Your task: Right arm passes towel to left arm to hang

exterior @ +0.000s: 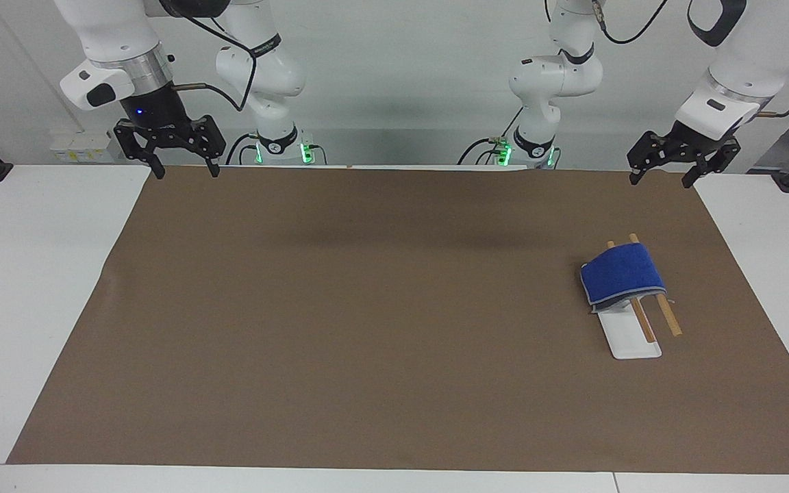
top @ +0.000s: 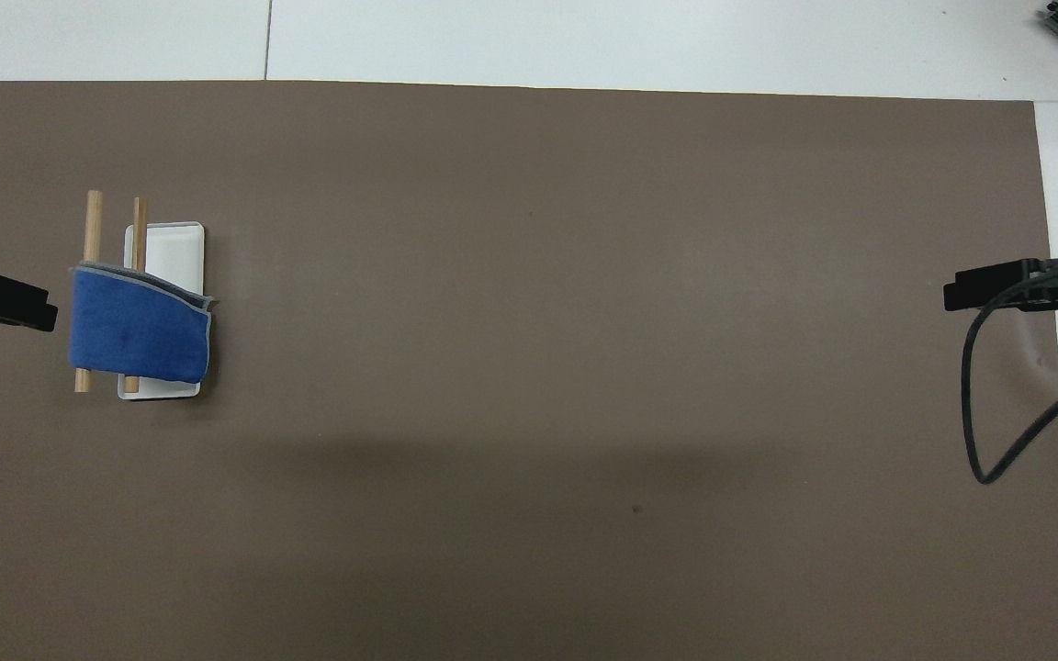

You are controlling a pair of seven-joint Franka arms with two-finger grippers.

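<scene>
The royal-blue towel (exterior: pixel 622 275) hangs draped over two wooden rods (exterior: pixel 668 318) of a rack with a white base (exterior: pixel 635 344), at the left arm's end of the table. It also shows in the overhead view (top: pixel 139 335), on the rods (top: pixel 94 216) above the white base (top: pixel 175 252). My left gripper (exterior: pixel 660 179) is open and empty, raised over the left arm's end of the mat, apart from the towel; its tip shows in the overhead view (top: pixel 5 303) beside the towel. My right gripper (exterior: pixel 187 171) is open and empty and waits at the right arm's end (top: pixel 979 286).
A brown mat (exterior: pixel 367 308) covers most of the white table (exterior: pixel 38 274). A black cable (top: pixel 988 431) hangs from the right arm over the mat's end.
</scene>
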